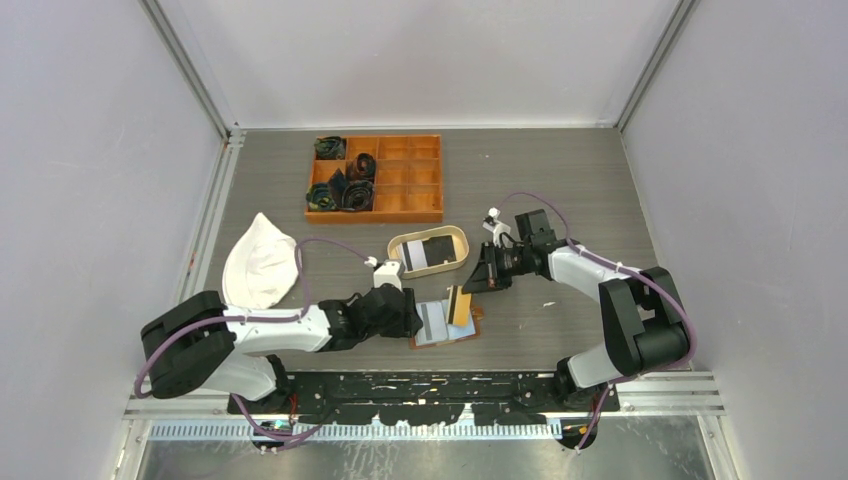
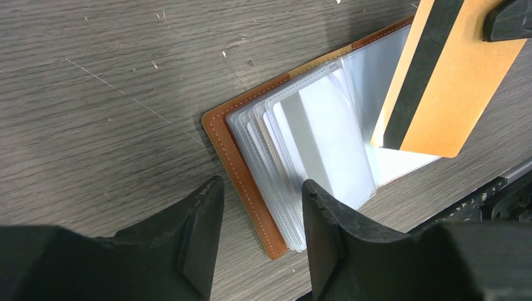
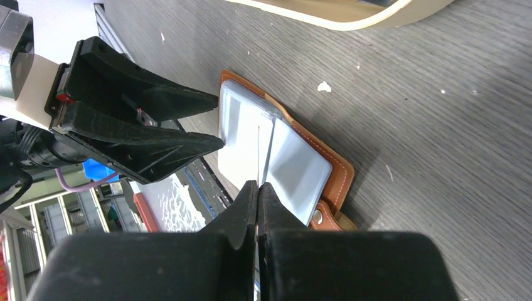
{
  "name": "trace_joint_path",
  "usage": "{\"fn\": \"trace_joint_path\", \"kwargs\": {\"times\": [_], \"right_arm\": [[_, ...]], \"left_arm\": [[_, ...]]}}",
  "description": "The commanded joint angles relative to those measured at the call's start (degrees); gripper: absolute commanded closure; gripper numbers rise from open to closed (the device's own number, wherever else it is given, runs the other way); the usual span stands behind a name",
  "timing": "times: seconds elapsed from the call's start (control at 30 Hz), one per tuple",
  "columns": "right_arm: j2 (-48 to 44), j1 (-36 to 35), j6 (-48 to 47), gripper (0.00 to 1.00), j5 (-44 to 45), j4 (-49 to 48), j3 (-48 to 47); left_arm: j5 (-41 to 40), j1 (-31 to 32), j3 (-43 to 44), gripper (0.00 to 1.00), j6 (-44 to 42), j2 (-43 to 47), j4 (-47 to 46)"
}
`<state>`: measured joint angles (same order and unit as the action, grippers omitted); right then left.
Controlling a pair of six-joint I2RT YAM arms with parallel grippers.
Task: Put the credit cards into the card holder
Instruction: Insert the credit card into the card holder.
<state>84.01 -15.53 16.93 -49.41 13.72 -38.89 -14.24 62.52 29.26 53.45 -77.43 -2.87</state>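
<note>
Top view, holder (image 1: 440, 326): lies open on the table (image 1: 580, 200), near the arm bases and between the two grippers, with its clear sleeves fanned upward.
Card (image 2: 439, 81): tan with a black stripe, tilted over the holder's right half. Its lower edge is down at the sleeves; I cannot tell whether it is inside a slot.
Right gripper (image 3: 258, 191): closed on the card's upper end.
Left gripper (image 2: 262, 185): jaws apart and holding nothing, straddling the holder's stitched edge. One finger is over bare table and the other over the sleeves.
Tray (image 1: 393, 252): oval, just behind the holder.
Spare cards (image 1: 415, 256): one white and one black, lying in the tray.
Box (image 1: 410, 190): orange, compartmented, farther back, with dark items in its left cells.
Cloth (image 1: 258, 262): white, left of the tray.
</note>
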Motion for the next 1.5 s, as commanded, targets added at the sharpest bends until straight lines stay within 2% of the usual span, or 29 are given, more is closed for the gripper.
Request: {"fn": "trace_joint_path", "kwargs": {"times": [0.0, 0.23, 0.63, 0.9, 1.17, 1.3, 1.47], "right_arm": [[-0.38, -0.11, 0.19, 0.99, -3.05, -0.77, -1.65], [0.76, -1.94, 0.21, 0.99, -2.00, -0.89, -1.54], [2.45, -3.67, 2.70, 0.99, 1.95, -2.15, -0.72], [3.23, -4.73, 8.50, 0.99, 2.90, -6.40, 1.36], [-0.55, -4.69, 12.45, 0.99, 7.97, -9.00, 5.11], [-1.46, -4.67, 9.63, 0.99, 5.93, -8.90, 6.99], [0.13, -5.20, 10.40, 0.99, 2.14, -15.23, 8.50]], "left_arm": [[-3.62, 0.03, 1.47, 0.52, -0.72, -0.93, 4.41], [-3.86, -0.60, 1.53, 0.56, -1.23, -0.76, 4.87], [-2.05, -2.85, 1.64, 0.56, -2.46, -1.65, 3.70], [-0.79, -3.05, 1.08, 0.58, -2.09, -2.15, 3.16], [0.08, -3.09, -0.29, 0.59, -1.03, -1.79, 1.32], [0.58, -3.02, -0.51, 0.60, -0.81, -1.58, 0.80], [1.59, -3.03, -0.65, 0.60, -0.72, -1.63, -0.05]]}}
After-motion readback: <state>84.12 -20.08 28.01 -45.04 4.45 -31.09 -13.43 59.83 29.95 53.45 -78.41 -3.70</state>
